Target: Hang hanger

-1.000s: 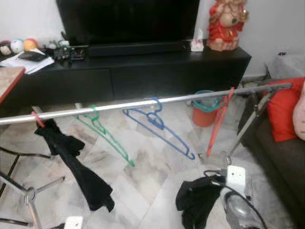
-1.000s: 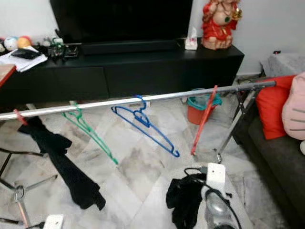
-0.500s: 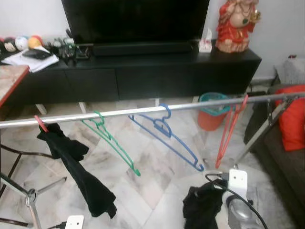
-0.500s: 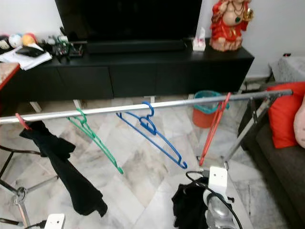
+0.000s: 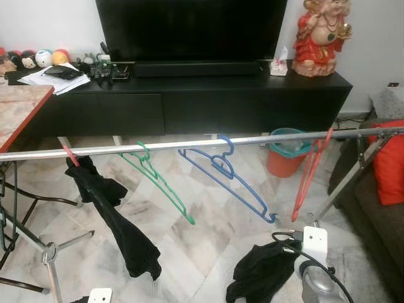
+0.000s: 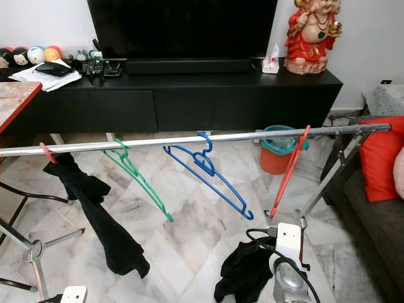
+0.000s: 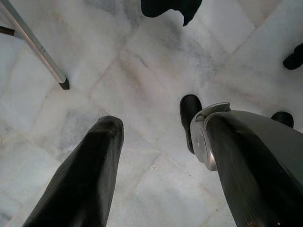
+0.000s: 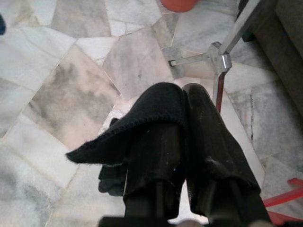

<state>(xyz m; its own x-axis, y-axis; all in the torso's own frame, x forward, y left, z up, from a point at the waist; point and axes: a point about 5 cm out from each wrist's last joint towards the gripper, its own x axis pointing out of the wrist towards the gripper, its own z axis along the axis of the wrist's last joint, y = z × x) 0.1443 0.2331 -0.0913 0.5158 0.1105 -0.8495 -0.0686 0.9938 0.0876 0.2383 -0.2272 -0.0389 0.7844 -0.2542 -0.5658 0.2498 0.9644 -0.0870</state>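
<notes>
Black cloth (image 8: 142, 123) is clamped in the jaws of my right gripper (image 8: 182, 101), low and in front of me, below the near side of the rail (image 6: 189, 140). The rail runs left to right across my view, from the marble bench corner (image 5: 19, 107) toward the sofa (image 6: 379, 208), and it lies forward and above the right gripper. A free blue hanger (image 6: 205, 173) hangs near the rail's middle, its long axis slanting down toward my right arm, which is the nearer one. A green hanger (image 6: 136, 177) and a red hanger (image 6: 290, 170) are also free. My left gripper (image 7: 156, 142) hangs idle with jaws apart over the floor (image 7: 142, 71).

Compared with half a second before, the whole view has shifted slightly: the rail's left end sits a little higher in the picture and about as much of the TV cabinet (image 6: 208, 95) shows. I judge that my head moved, not the hangers.
</notes>
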